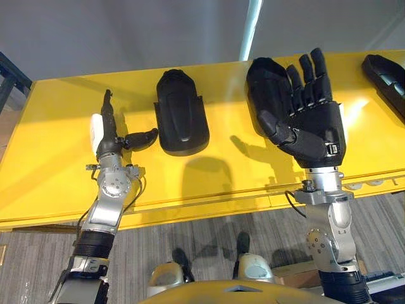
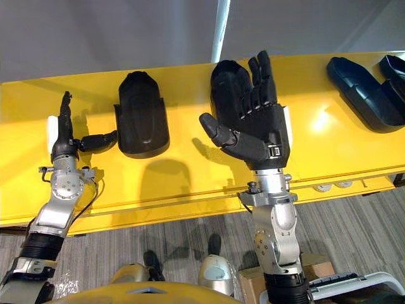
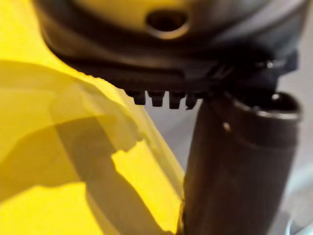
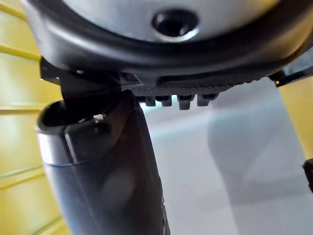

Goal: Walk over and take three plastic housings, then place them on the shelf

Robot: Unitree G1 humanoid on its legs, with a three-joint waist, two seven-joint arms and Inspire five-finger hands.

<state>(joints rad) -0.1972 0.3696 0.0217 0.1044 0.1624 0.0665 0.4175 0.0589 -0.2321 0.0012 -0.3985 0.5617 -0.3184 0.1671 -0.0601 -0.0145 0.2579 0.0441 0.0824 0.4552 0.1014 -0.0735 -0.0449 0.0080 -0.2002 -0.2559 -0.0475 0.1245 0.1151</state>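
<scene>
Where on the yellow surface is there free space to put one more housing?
Bare yellow surface lies between the left housing and the right hand, and left of the left hand. The right end, with more housings, is crowded.

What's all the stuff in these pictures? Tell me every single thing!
shelf: one, yellow, across the middle
housings: four, black, on the shelf; one left of centre, one at centre, partly covered, two at the right end
floor: one, grey carpet, below the shelf
box: one, brown, on the floor
left hand: one, dark, open, beside the left housing
right hand: one, dark, open, over the centre housing
</scene>
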